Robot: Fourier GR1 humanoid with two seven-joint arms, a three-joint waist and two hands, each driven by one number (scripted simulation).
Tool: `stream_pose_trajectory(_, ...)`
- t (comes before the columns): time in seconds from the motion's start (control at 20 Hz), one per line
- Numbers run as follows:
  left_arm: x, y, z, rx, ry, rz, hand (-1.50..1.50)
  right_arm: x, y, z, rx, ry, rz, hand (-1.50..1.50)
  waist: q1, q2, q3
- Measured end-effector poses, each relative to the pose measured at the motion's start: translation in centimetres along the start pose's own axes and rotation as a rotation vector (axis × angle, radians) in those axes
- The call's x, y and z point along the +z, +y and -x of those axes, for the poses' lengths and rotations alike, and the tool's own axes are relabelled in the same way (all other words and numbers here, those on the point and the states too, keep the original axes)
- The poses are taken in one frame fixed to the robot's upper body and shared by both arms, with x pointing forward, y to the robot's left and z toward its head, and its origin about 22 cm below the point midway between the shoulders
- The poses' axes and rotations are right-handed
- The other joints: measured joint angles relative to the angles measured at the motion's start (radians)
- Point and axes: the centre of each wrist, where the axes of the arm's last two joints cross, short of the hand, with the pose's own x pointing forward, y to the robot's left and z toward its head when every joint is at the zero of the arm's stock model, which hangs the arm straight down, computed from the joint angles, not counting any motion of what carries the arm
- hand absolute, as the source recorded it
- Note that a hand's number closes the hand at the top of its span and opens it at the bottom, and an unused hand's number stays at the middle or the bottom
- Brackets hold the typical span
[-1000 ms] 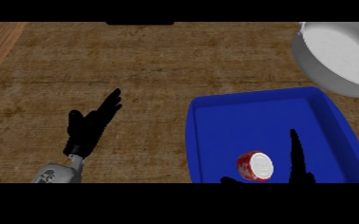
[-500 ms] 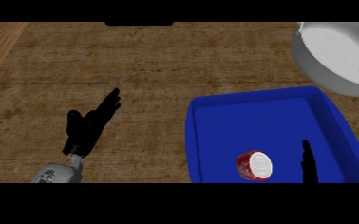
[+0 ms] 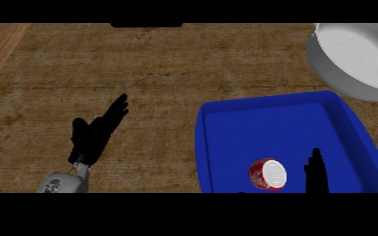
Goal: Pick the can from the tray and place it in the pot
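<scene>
A red can with a white lid (image 3: 267,174) lies on its side in the blue tray (image 3: 280,115), near the tray's front edge. Only straight black fingers of my right hand (image 3: 315,172) show, rising from the lower edge just right of the can, apart from it. The grey pot (image 3: 347,60) sits at the upper right, partly cut off by the view's edge, beyond the tray's far right corner. My left hand (image 3: 92,136) rests open on the counter at the lower left, fingers pointing up and to the right.
A brown wooden counter (image 3: 148,70) spans the view. A dark object (image 3: 146,25) sits at the counter's far edge, top centre.
My right hand has drawn down toward the lower edge, so less of it shows than a second ago. The can, tray, pot and left hand have not moved.
</scene>
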Motion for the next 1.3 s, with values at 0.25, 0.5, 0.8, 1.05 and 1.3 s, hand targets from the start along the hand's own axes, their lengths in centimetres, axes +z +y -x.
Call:
stream_pose_trajectory(0.25, 0.1, -0.3, -0.1, -0.007, -0.001, -0.002, 0.00, -0.9, 0.7, 2.4, -0.084, 0.008, -0.004, -1.50, 0.001, -0.001, -0.001)
stream_pose_trajectory(0.5, -0.2, 0.2, -0.5, -0.009, 0.013, 0.000, 0.00, -1.7, 1.4, 4.5, -0.157, -0.002, -0.021, 1.50, -0.002, -0.007, -0.014)
stream_pose_trajectory(0.8, 0.0, -0.5, -0.7, -0.011, 0.022, -0.002, 0.00, -2.1, 1.6, 6.4, -0.087, -0.058, -0.041, 1.50, -0.001, -0.017, -0.032)
stream_pose_trajectory(1.05, -0.2, -0.3, -0.8, -0.006, 0.015, -0.003, 0.00, -2.6, 2.6, 7.6, -0.141, -0.088, -0.048, 1.50, -0.001, -0.010, -0.024)
stream_pose_trajectory(1.3, -0.4, -0.5, -0.7, -0.005, 0.020, -0.001, 0.00, -4.1, 0.9, 8.1, -0.171, -0.139, -0.052, 1.50, -0.001, -0.009, -0.017)
